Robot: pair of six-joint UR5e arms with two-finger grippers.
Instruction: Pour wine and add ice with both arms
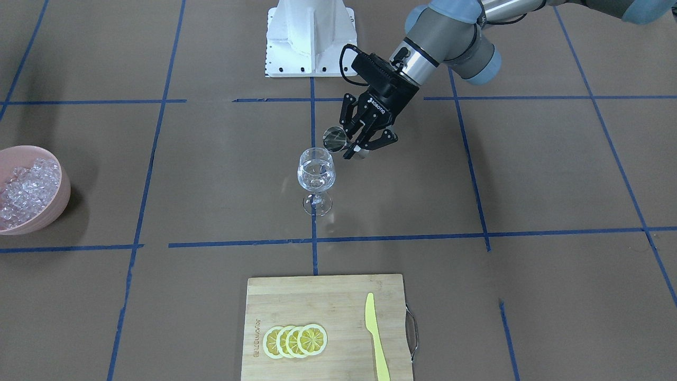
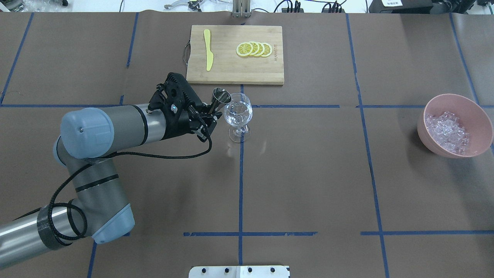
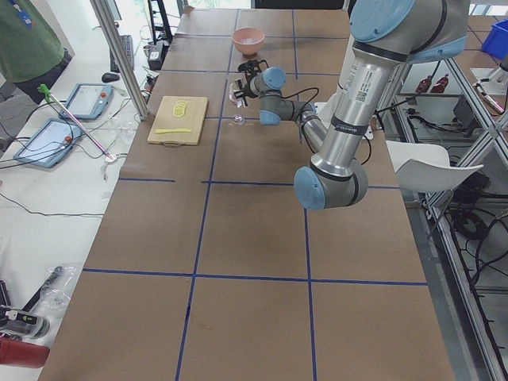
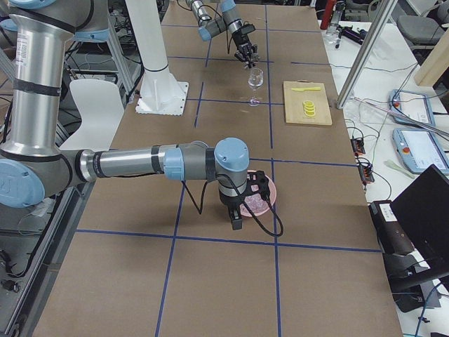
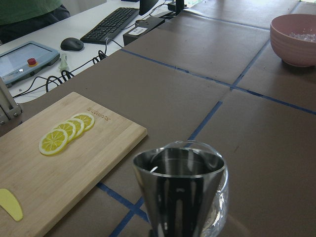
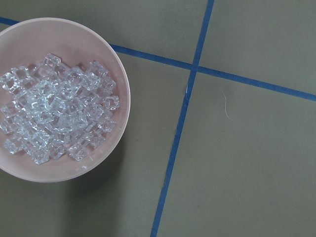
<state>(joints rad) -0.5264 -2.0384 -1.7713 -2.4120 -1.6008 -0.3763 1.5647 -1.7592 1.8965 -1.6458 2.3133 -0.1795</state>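
My left gripper [image 1: 364, 142] [image 2: 208, 115] is shut on a steel jigger [image 1: 335, 138] [image 2: 219, 99] [image 5: 177, 192], held tilted at the rim of a clear wine glass [image 1: 316, 174] [image 2: 238, 112] standing mid-table. I cannot make out any wine; the glass looks clear. The ice [image 1: 29, 189] [image 2: 447, 132] [image 6: 54, 116] fills a pink bowl [image 2: 465, 103] [image 6: 120, 74] at the table's right end. My right gripper [image 4: 237, 214] hangs just over that bowl [image 4: 266, 201]; it is open. No fingers show in the right wrist view.
A bamboo cutting board [image 1: 322, 296] [image 2: 231, 71] lies across the table from me with lemon slices [image 1: 295, 340] [image 2: 254, 49] and a yellow knife [image 1: 376, 338] [image 2: 208, 54]. The white pedestal [image 1: 309, 37] stands behind the glass. A side table [image 3: 55, 143] holds tablets and cables.
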